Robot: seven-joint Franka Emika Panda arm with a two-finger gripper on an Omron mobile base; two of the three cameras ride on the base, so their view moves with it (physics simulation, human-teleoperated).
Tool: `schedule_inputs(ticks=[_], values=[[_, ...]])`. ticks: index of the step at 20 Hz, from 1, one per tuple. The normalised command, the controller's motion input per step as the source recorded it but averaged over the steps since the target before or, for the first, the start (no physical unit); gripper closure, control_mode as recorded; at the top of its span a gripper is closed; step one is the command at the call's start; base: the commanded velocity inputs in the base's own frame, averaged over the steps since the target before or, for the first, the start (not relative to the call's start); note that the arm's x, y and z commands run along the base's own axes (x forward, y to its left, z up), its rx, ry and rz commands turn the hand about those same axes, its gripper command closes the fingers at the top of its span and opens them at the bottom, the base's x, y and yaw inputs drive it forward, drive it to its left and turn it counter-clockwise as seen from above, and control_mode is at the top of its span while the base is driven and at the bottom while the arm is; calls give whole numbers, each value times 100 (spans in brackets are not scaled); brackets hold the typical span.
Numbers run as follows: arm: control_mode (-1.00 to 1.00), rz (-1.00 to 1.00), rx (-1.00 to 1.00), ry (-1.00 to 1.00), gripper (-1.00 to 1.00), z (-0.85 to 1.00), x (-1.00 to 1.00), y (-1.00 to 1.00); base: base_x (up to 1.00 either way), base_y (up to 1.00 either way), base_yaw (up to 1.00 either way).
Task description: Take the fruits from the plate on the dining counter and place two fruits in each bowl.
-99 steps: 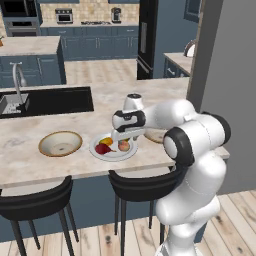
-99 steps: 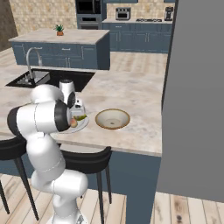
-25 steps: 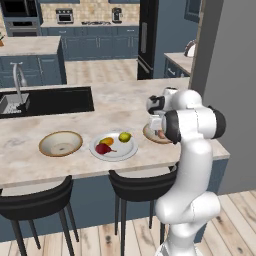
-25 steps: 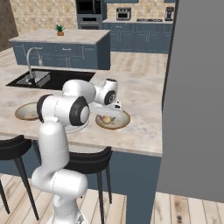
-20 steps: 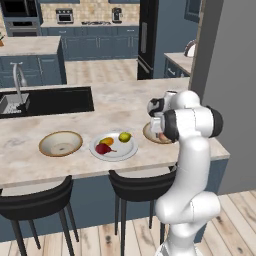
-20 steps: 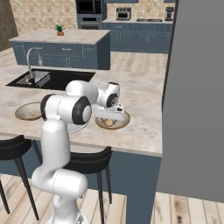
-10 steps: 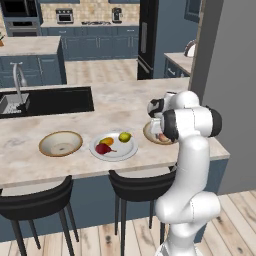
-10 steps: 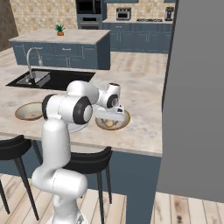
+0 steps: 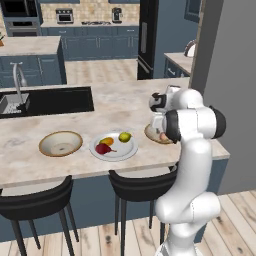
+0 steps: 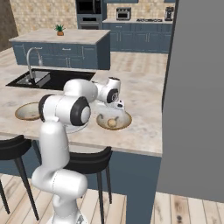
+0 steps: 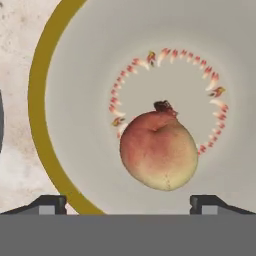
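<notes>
a: where is the peach fruit (image 11: pixel 159 152) sitting?

b: it is lying in the right bowl (image 11: pixel 80 115), just off centre toward 5 o'clock in the hand view, stem up. the pincer (image 11: pixel 128 204) is hanging straight above it, tips spread wide at 7 and 5 o'clock, gripping nothing.

a: why is it open over the bowl?

b: i am judging it is letting the fruit settle inside the rim so it cannot roll off the bench (image 9: pixel 125 102).

a: and the rest?

b: three fruits are waiting on the plate (image 9: pixel 126 149): dark red (image 9: pixel 103 148), orange-yellow (image 9: pixel 106 141), yellow-green (image 9: pixel 124 137). the left bowl (image 9: pixel 60 143) at 9 o'clock of the plate is sitting empty, so one fruit is likely going right, two left.
</notes>
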Motion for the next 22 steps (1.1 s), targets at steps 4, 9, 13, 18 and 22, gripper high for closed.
schedule_inputs(ticks=[4,9,13,18,22], values=[[-100,1,0,-16,-100,27,-59,43,0,0,0],[-100,10,0,-13,-100,10,-30,77,0,0,0],[-100,0,0,-6,-100,13,0,83,0,0,0],[-100,-8,0,0,-100,13,23,75,0,0,0],[-100,-18,0,0,-100,0,41,51,0,0,0]])
